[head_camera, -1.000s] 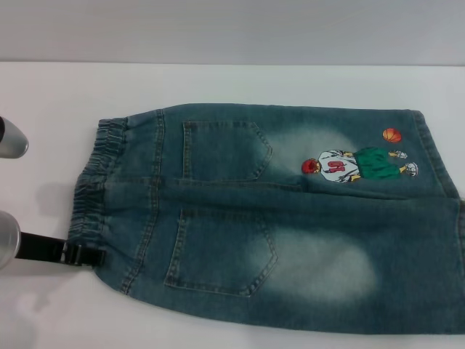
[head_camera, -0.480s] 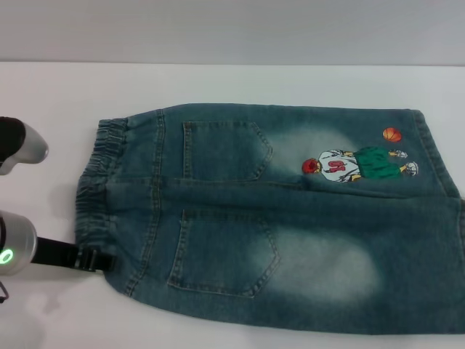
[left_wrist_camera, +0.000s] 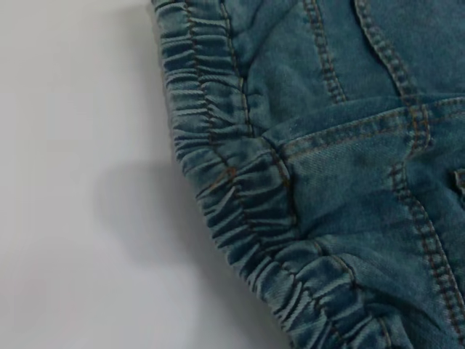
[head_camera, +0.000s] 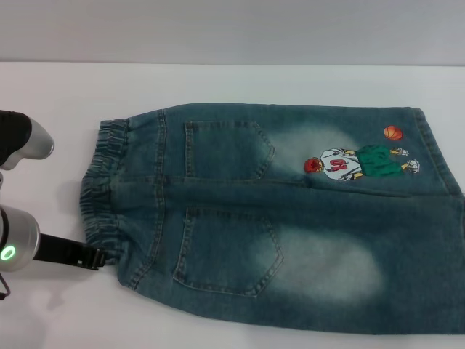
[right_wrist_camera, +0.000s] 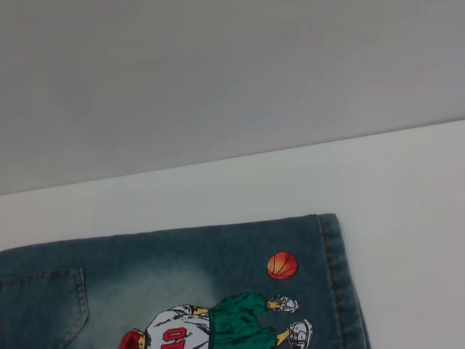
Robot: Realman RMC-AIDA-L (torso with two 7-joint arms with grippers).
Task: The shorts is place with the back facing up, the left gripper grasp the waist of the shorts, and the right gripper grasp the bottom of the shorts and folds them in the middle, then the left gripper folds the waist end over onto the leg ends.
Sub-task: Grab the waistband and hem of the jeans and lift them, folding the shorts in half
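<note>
The faded blue denim shorts (head_camera: 290, 218) lie flat, back pockets up, on a white table. The puckered waist (head_camera: 102, 189) points left; the bottom (head_camera: 436, 153) with the cartoon print (head_camera: 360, 163) points right. My left gripper (head_camera: 91, 256), black on a silver arm with a green light, meets the near corner of the waist. The left wrist view shows the gathered waist (left_wrist_camera: 240, 196) close up. The right wrist view shows the print (right_wrist_camera: 225, 320) and a leg hem (right_wrist_camera: 338, 276). The right gripper does not show.
The white table (head_camera: 232, 83) runs back to a grey wall. A second silver arm segment (head_camera: 29, 142) hangs at the far left. The near leg of the shorts runs past the right edge of the head view.
The left gripper has pushed right at the waist's near corner. The waistband has bunched and the whole shorts have shifted slightly right.
</note>
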